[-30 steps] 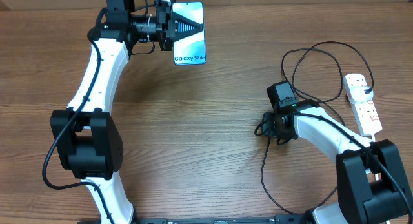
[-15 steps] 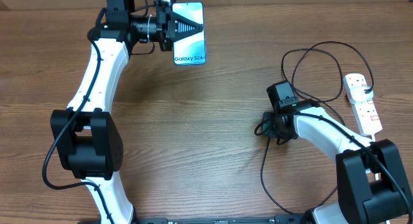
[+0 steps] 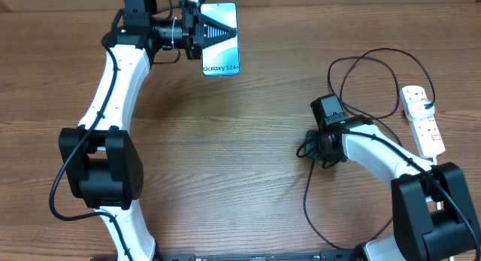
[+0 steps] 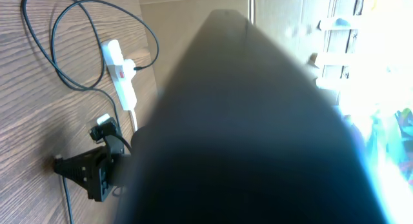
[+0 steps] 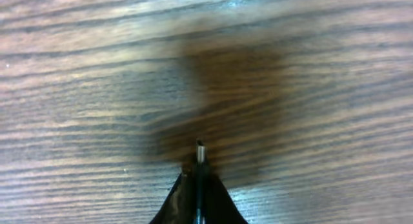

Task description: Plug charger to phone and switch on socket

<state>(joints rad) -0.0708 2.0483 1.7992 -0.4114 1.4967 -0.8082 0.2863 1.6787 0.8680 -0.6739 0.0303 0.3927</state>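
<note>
Left gripper (image 3: 216,31) clamps the phone (image 3: 224,62), rigid and probably slippery, near the counter's (image 3: 225,156) far edge; right gripper (image 5: 199,182) pinches the limp charger (image 5: 201,153) behind its stiff tip.

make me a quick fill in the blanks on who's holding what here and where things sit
The phone is clamped in the ____ arm's jaws.
Its screen reads Galaxy ____.
The right gripper is shut on the charger, whose tip is not yet in the ____.
The socket lies nearer the ____ arm.

Missing words: left; S24+; phone; right
</note>
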